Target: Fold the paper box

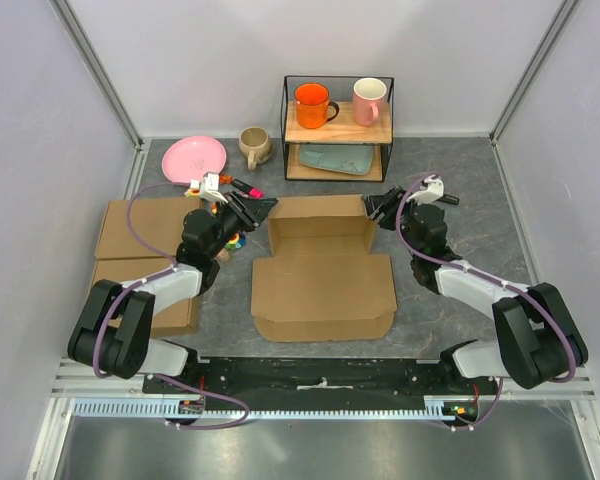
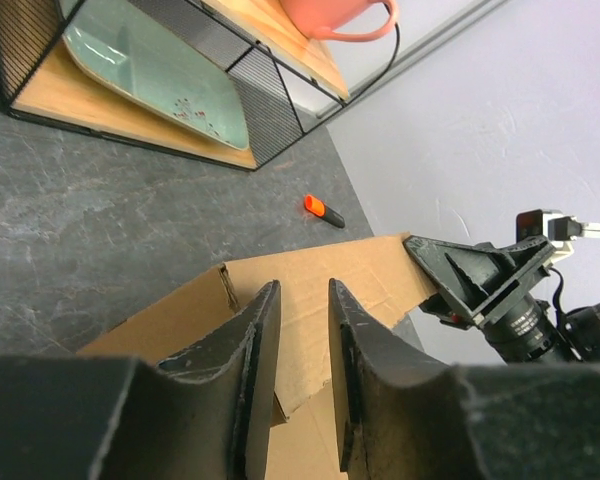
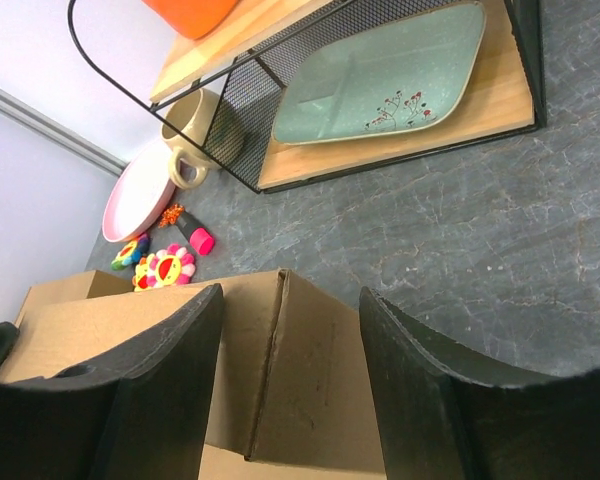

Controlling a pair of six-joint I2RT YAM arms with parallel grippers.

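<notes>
I am watching the plain brown die-cut cardboard paper box (image 1: 323, 285) lying on the grey surface (image 1: 460, 200) just in front of the black wire rack with wooden shelves (image 1: 337, 130). Its rack-side half is standing up as low walls, and its other half is lying flat. The left gripper (image 2: 302, 295) is straddling the wall at one rack-side corner, jaws narrow; I cannot tell whether they are pinching it. The right gripper (image 3: 290, 300) is standing wide around the opposite corner, probably to steady both walls upright for folding.
</notes>
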